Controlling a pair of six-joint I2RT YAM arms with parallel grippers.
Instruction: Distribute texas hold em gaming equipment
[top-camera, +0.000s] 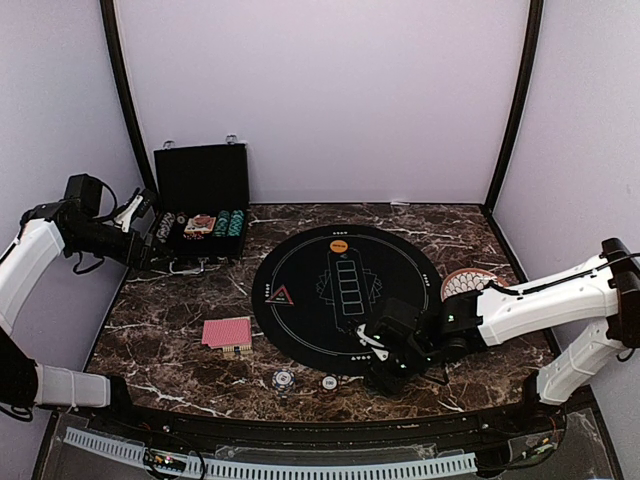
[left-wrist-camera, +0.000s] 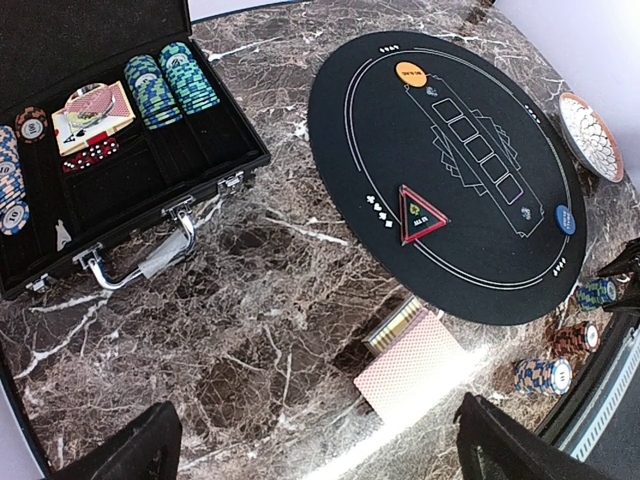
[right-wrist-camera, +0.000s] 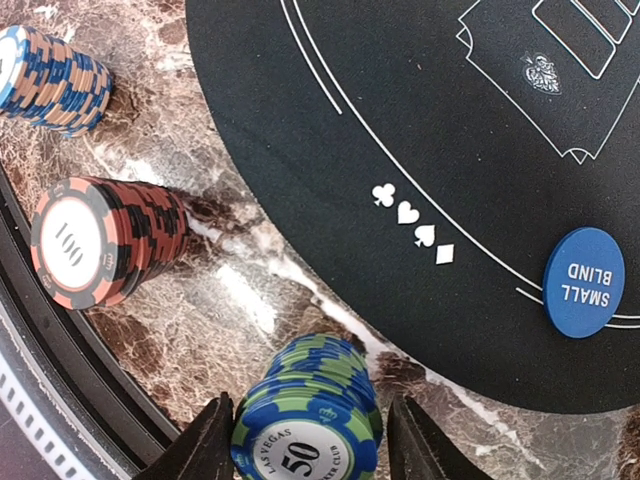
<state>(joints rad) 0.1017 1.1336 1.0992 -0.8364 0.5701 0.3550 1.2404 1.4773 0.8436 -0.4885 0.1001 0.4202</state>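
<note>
Open case (top-camera: 200, 190) sits back left on the tabletop (top-camera: 170, 365), chips (top-camera: 235, 222) and cards (top-camera: 203, 224) inside. The mat (top-camera: 405, 262) is in the middle, plate (top-camera: 465, 283) off its right edge, card deck (top-camera: 227, 333) front left. Two chip stacks (top-camera: 283, 380) in front of the mat, third stack (right-wrist-camera: 310, 420) between the right fingers (right-wrist-camera: 210, 445).

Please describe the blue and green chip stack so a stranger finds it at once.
Find the round black felt mat on the marble table. Three chip stacks stand just off its near edge. Nearest the round blue SMALL BLIND disc is the blue and green chip stack marked 50; its neighbours are a red-black stack and a blue-orange stack.
</note>
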